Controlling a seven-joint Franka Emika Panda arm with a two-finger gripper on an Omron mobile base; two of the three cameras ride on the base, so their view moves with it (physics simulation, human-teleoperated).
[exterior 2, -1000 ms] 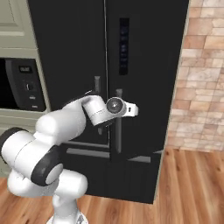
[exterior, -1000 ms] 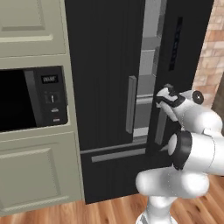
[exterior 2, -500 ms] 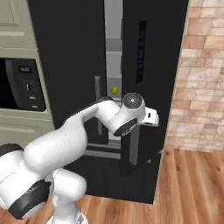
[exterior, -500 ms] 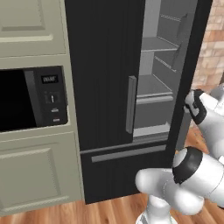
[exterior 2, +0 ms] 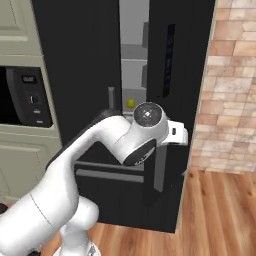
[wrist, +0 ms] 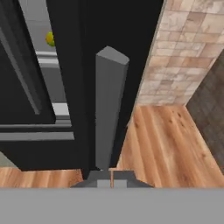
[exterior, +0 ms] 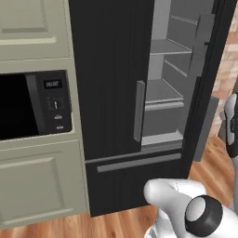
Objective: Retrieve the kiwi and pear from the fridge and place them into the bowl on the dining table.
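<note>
The black fridge (exterior: 111,69) has its right door (exterior 2: 175,75) swung open, and grey shelves (exterior: 162,93) show inside. A small yellow pear (exterior 2: 130,103) lies on a shelf, also seen as the pear (wrist: 50,39) at the upper left of the hand view. My gripper (wrist: 111,179) is shut, its tips together right at the door's long grey handle (wrist: 109,109). My wrist (exterior 2: 175,134) sits away from the door's outer face. The kiwi is hidden. The bowl and the dining table are out of view.
The fridge's left door is shut, with its handle (exterior: 139,111) upright beside the opening. A lower drawer (exterior: 139,162) runs under the doors. A built-in microwave (exterior: 28,107) sits to the left. A brick wall (exterior 2: 230,100) and wooden floor (wrist: 162,140) lie to the right.
The right fridge door has swung from a narrow gap to wide open, my hand moving right with its handle. The gripper's fingers have come together.
</note>
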